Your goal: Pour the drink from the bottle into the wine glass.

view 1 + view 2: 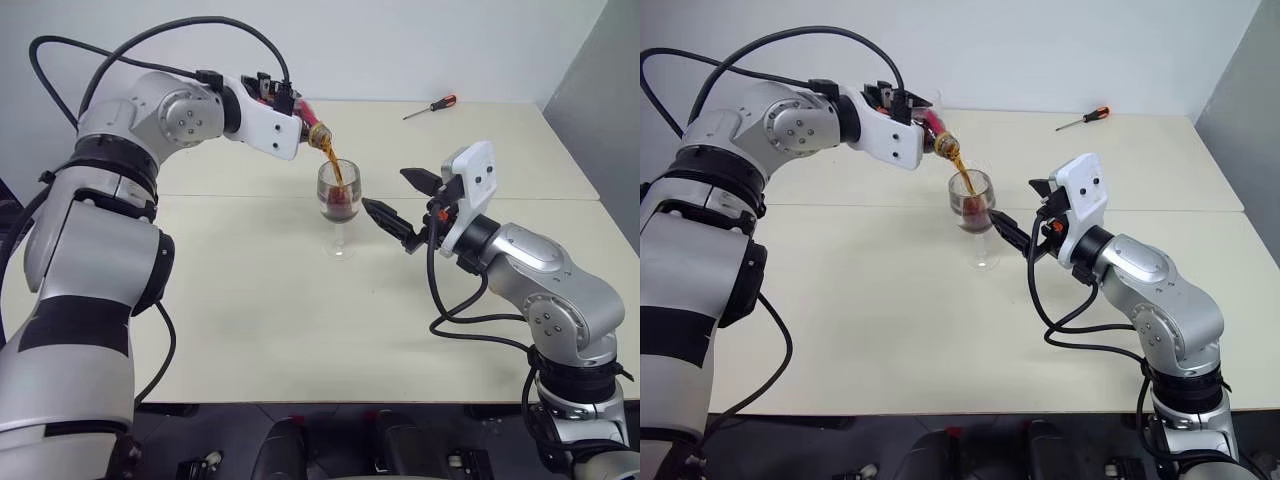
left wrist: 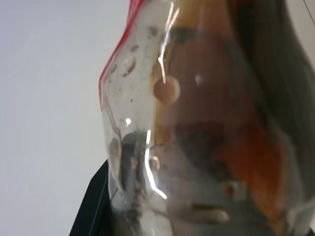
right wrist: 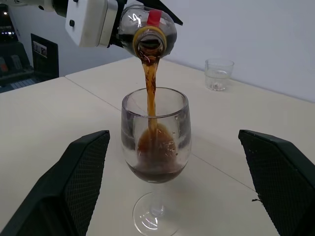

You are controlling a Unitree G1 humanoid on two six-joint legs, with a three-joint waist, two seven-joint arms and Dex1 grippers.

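My left gripper [image 1: 292,108] is shut on the bottle [image 1: 314,127], which is tilted with its mouth down over the wine glass [image 1: 338,195]. A thin brown stream of the drink [image 3: 150,93] falls from the tan neck into the bowl, and dark liquid fills the bottom of the bowl. The glass stands upright on the table. The left wrist view shows the bottle's clear body [image 2: 197,128] close up, with brown liquid inside. My right gripper [image 1: 386,190] is open just to the right of the glass, both fingers pointing toward it and neither touching it.
A short clear tumbler [image 3: 218,73] stands on the table beyond the glass. A red-handled screwdriver [image 1: 430,107] lies at the far right of the cream table [image 1: 250,320]. A seam runs across the tabletop behind the glass.
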